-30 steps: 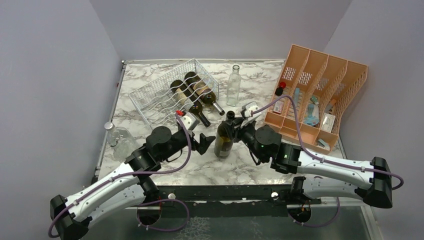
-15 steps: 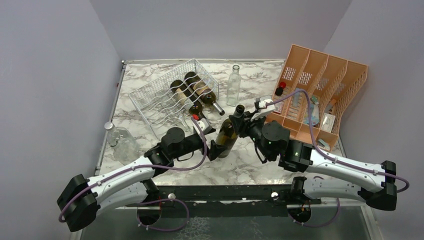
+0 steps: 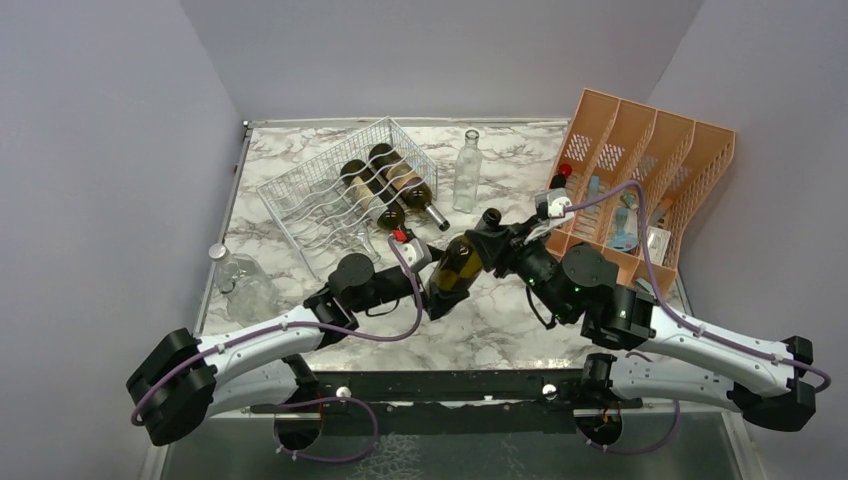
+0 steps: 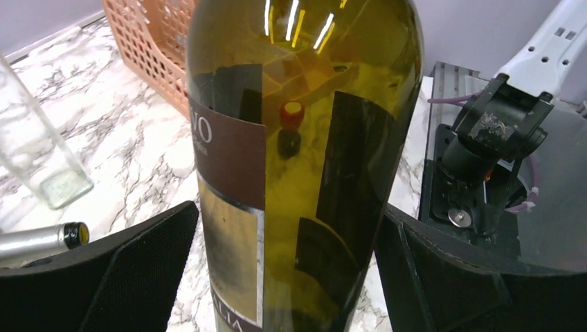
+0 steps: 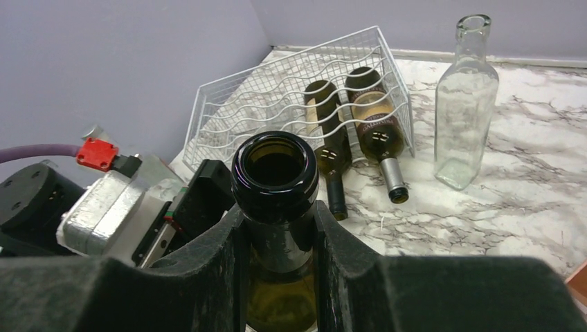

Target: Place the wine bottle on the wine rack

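Observation:
The wine bottle [image 3: 455, 268] is olive-green glass with a brown label and leans with its neck up and to the right. My right gripper [image 3: 492, 238] is shut on its neck just under the open mouth [image 5: 275, 166], with both fingers [image 5: 221, 263] pressed against the neck. My left gripper [image 3: 432, 292] is open around the bottle's lower body [image 4: 297, 138]. Its fingers [image 4: 111, 277] stand on either side, and marble shows in the gaps. The silvery-white wire wine rack [image 3: 310, 195] stands at the back left. Dark bottles [image 3: 385, 185] lie in its right part. It also shows in the right wrist view [image 5: 277, 104].
A tall clear glass bottle [image 3: 467, 172] stands upright right of the rack. An orange slotted organizer [image 3: 640, 190] fills the back right, with a small red-capped bottle [image 3: 562, 175] at its left side. A clear glass container [image 3: 240, 280] stands at the table's left edge.
The right gripper has carried the neck rightward and back, tilting the bottle further. The left arm has moved rightward, and its open jaws now stand around the bottle's lower body.

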